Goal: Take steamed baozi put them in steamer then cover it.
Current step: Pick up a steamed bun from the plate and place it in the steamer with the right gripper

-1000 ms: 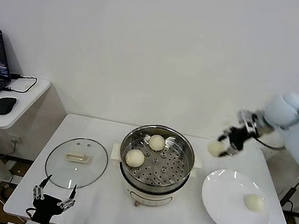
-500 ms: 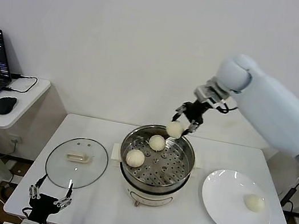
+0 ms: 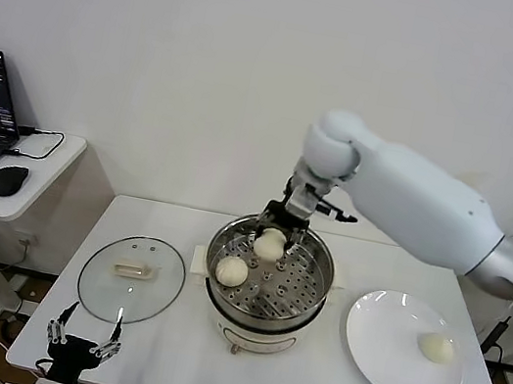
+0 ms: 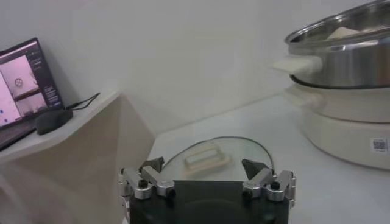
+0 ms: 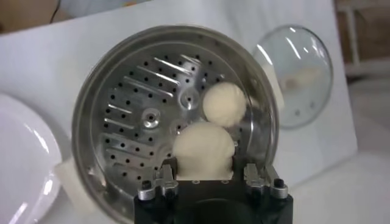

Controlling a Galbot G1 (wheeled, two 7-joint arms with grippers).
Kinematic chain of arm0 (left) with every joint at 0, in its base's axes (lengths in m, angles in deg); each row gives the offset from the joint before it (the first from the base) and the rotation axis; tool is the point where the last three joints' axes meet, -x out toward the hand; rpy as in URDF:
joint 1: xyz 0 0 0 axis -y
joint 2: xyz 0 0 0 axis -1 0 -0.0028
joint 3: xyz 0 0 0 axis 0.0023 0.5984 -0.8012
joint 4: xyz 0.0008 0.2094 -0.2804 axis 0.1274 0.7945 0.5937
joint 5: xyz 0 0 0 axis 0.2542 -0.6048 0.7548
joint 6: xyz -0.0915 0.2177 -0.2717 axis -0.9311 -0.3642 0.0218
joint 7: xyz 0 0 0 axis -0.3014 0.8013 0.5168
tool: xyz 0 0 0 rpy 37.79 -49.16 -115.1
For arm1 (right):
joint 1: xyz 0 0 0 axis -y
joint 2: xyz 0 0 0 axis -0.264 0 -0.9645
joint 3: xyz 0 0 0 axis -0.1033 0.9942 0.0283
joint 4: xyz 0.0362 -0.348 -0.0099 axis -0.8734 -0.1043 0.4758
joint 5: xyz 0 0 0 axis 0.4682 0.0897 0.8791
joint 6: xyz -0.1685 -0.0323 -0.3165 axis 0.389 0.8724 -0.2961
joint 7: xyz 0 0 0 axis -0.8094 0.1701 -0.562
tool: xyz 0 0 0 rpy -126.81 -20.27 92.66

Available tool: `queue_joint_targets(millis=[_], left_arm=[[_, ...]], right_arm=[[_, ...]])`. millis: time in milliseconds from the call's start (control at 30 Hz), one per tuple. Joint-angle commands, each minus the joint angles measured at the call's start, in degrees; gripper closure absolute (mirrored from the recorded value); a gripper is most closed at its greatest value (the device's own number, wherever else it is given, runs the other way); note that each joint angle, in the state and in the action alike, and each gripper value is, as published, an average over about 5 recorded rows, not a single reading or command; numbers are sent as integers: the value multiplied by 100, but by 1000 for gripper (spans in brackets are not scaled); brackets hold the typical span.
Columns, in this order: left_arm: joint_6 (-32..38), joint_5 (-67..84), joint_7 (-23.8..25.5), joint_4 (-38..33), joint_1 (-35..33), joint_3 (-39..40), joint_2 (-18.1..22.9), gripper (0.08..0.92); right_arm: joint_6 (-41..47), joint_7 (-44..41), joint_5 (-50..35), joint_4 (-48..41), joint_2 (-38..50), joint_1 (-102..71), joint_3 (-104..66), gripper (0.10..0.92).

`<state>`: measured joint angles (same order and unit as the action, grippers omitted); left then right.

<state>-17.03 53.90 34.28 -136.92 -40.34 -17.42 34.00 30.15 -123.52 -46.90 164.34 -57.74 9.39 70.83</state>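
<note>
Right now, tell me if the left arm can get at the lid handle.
Probably yes. The left gripper hangs open at the table's near edge, just short of the lid, which lies flat beside the steamer with its handle up. Nothing stands between them; the right gripper is over the steamer.

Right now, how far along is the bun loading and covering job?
Done: two creamy-white round buns lie in the shiny steel steamer. In hand: the right gripper holds another bun above it. Left: the bun on the white plate, then the clear glass lid. The left gripper waits open.
</note>
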Motion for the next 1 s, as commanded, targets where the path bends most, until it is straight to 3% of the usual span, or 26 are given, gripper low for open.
queue_joint_targets(millis=[33, 1000], left_arm=[[0, 1, 2, -42, -22, 1, -3, 177], [-3, 1, 11, 48, 48, 37, 9, 177]], right_arm=[[-530, 109, 649, 600, -142, -119, 382, 465], [-378, 110, 795, 920, 109, -722, 458, 465]])
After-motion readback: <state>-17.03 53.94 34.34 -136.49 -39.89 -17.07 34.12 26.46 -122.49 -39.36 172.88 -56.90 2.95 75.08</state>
